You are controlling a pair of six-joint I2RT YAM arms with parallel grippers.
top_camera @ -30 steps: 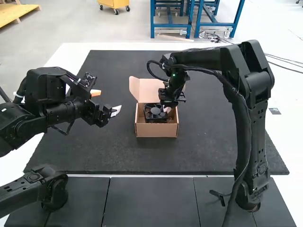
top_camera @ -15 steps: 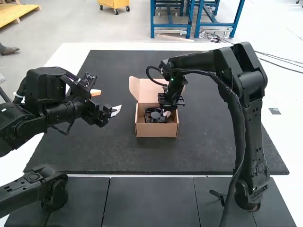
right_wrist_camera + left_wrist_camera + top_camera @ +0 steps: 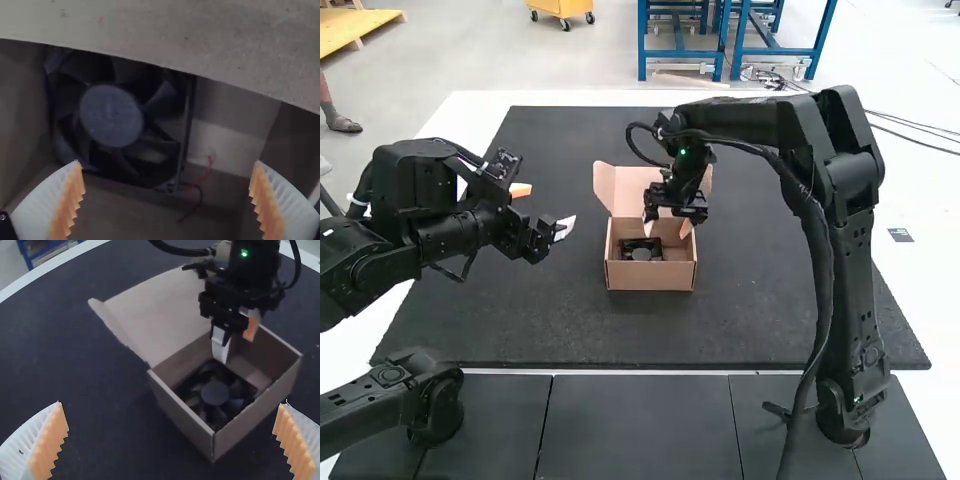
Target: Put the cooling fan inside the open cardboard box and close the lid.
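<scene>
Left claw (image 3: 556, 231) hovers over the black mat (image 3: 500, 300), off to the left of the cardboard box (image 3: 650, 272), fingers spread wide with nothing in them. The box's lid (image 3: 623, 188) is flipped up and the cooling fan (image 3: 641, 252) lies flat inside. Right claw (image 3: 667, 224) hangs just above the box, wide open and empty too.

Cooling fan (image 3: 111, 116) inside cardboard box (image 3: 200, 40)
</scene>
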